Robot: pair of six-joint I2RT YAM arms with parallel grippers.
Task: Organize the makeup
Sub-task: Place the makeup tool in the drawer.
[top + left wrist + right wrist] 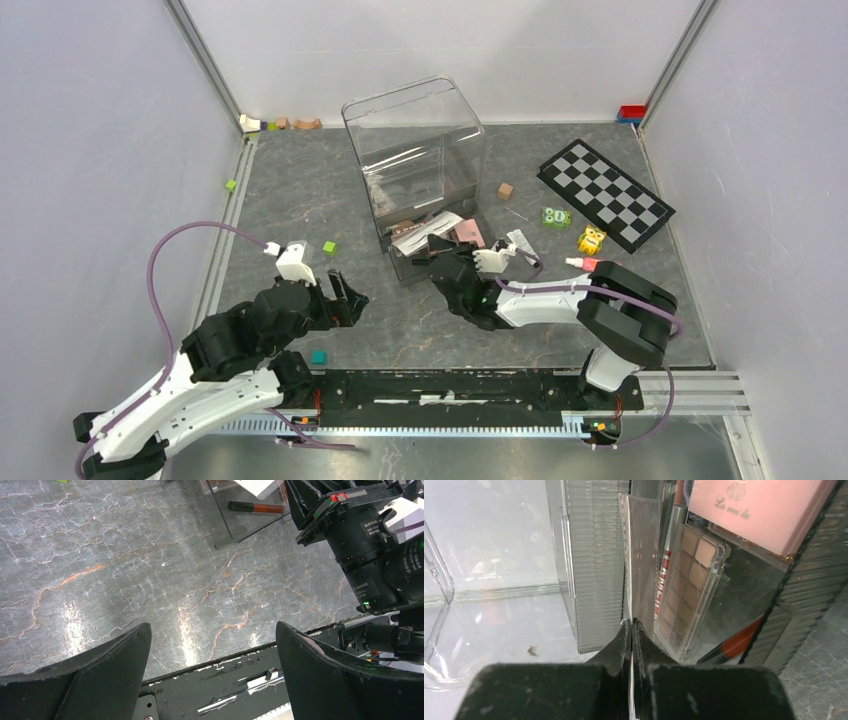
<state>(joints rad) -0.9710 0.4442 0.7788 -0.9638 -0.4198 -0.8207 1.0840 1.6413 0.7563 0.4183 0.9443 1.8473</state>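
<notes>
The makeup lies in the low front tray of a clear organizer (415,150). In the right wrist view I see a brown eyeshadow palette (686,585), a pink compact (764,507), a thin pencil with red lettering (665,575) and an orange-and-black pencil (734,645). My right gripper (631,625) is at the tray's front (440,258), shut on the edge of the thin white eyebrow card (428,230), which stands up between its jaws (641,555). My left gripper (345,298) hovers open over bare table with nothing between its fingers (212,650); the orange pencil (255,507) shows far ahead of it.
A checkerboard (604,195) lies at the back right, with a green toy (556,216), a yellow toy (591,239) and a brown cube (506,190) near it. A small white item (522,243) lies by the right wrist. A green cube (330,247) and a teal cube (319,356) flank the left arm.
</notes>
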